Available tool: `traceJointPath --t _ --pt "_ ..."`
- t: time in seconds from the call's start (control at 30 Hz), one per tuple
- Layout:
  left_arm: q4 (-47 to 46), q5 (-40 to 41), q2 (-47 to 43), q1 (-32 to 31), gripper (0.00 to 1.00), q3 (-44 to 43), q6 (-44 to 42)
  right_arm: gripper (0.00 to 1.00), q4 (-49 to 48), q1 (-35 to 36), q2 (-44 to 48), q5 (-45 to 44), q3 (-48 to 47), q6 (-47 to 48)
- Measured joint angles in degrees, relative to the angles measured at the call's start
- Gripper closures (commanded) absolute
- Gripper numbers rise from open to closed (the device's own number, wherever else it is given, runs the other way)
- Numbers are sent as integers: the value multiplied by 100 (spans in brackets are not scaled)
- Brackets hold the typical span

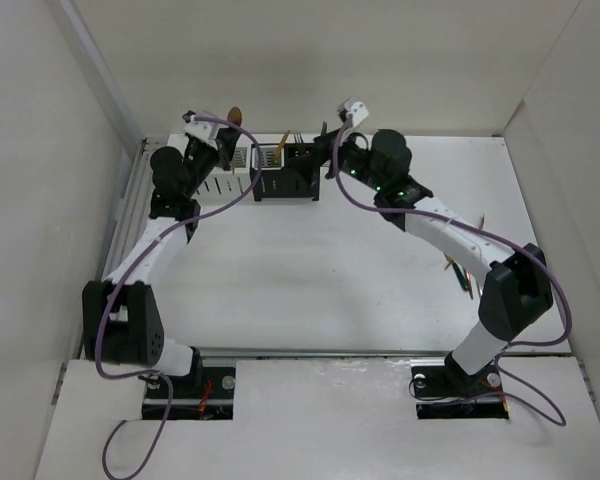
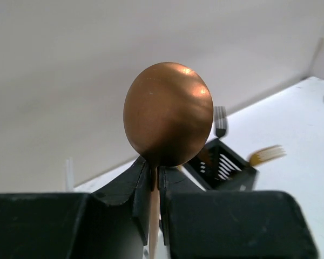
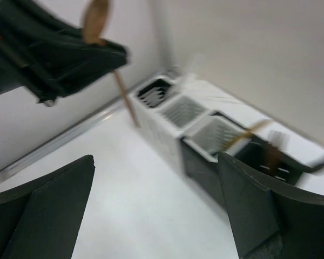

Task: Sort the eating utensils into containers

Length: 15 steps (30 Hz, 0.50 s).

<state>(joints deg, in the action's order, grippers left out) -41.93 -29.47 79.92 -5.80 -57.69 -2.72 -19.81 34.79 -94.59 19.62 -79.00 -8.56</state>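
My left gripper (image 2: 155, 181) is shut on the thin handle of a copper round-bowled spoon (image 2: 168, 121), held upright with the bowl up. In the top view this gripper (image 1: 226, 137) holds the spoon (image 1: 234, 113) above the left end of the row of caddies (image 1: 285, 183). My right gripper (image 3: 156, 216) is open and empty, just in front of the caddies (image 3: 216, 135); in the top view it (image 1: 331, 146) is at the row's right end. A gold fork (image 2: 267, 155) and a dark fork (image 2: 220, 121) stand in the caddies.
Loose utensils (image 1: 460, 272) lie on the table at the right, beside my right forearm. The back wall stands close behind the caddies. A metal rail (image 1: 130, 210) runs along the table's left edge. A white stick (image 2: 69, 175) stands at the left.
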Motion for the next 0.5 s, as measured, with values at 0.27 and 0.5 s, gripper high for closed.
traceJointPath --t 0.27,0.5 --pt "-1287 533 1816 2 100 -844 -249 0 50 -1156 70 -162 208 0" --pt "-1563 1010 2898 7 100 -1563 -109 0 304 -1781 -76 -170 190 20"
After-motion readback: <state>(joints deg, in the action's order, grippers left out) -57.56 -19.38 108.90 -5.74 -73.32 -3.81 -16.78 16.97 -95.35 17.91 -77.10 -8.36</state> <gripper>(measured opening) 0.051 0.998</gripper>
